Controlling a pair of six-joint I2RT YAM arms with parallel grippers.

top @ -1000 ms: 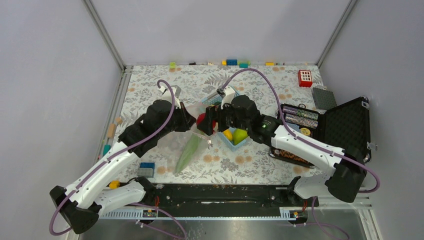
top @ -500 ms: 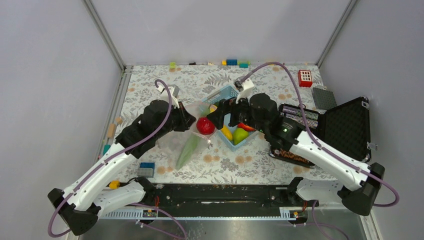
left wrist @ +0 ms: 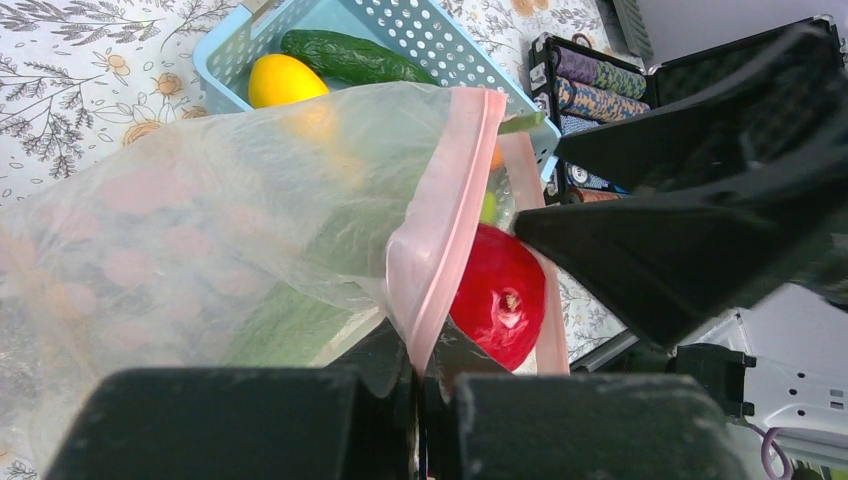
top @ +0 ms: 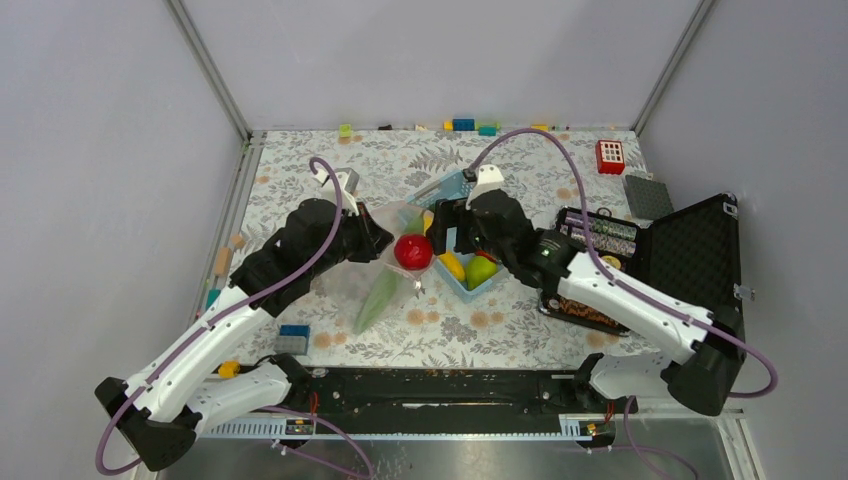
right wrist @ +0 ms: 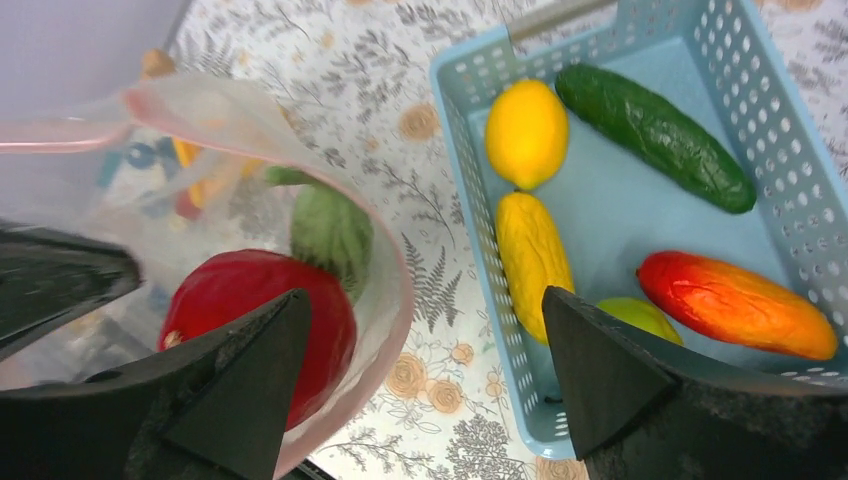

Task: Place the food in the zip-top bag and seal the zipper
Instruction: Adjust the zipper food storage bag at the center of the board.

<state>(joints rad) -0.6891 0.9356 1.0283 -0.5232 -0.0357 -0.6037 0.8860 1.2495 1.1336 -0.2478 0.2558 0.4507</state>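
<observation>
Left gripper (left wrist: 418,352) clamps the pale pink zipper strip (left wrist: 442,228) of the clear plastic bag (left wrist: 200,220); right gripper (right wrist: 425,345) gapes empty at three o'clock of the red toy apple (right wrist: 262,312).

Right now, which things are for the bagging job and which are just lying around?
For the job: zip-top bag, zipper, red apple, lemon, cucumber, banana, red-orange fruit.
Just lying about: coloured blocks, black case, red box, grey plate.

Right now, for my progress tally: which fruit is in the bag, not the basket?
The red apple: it sits in the zip-top bag's mouth; the lemon, banana and others lie in the blue basket.
</observation>
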